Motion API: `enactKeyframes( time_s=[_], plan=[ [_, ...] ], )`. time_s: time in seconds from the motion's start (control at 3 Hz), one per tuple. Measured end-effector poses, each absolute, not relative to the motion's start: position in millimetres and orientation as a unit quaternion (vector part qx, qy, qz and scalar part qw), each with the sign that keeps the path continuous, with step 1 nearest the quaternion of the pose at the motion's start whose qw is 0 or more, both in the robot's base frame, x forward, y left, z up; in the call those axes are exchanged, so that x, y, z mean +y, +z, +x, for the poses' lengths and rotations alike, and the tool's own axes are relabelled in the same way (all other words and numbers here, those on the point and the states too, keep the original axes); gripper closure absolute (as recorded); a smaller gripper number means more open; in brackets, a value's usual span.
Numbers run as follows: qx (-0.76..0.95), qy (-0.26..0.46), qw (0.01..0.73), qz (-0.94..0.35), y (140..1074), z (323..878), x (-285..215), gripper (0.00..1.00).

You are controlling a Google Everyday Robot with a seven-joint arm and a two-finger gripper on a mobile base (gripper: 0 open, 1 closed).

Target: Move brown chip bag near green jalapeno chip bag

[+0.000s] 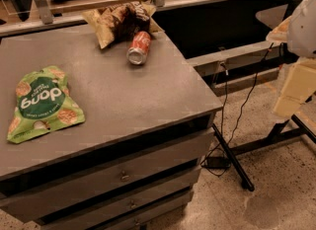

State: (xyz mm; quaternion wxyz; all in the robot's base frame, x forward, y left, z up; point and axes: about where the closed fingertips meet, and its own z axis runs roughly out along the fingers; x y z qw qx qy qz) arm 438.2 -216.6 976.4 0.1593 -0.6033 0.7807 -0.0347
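At the far edge of the grey tabletop (113,91), by the rear rail, the brown chip bag (118,20) was seen, crumpled. A red soda can (139,48) was laid on its side just in front, right against the bag's lower R corner. Near the L front of the tabletop the green jalapeno chip bag (43,103) was laid flat, logo up, well apart from the brown bag & can. At the R edge of view the tool (295,88) was seen, off the tabletop, over the floor. Its opening & any hold couldn't be told. Drawers (123,174) were seen below the top, and a black cable (237,120) on the floor.
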Motion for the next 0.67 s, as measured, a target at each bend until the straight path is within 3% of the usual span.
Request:
enactKeyframes(
  time_s=[0.67],
  plan=[
    [0.773,-0.028,0.196,-0.603,979,452,-206,0.0]
  ],
)
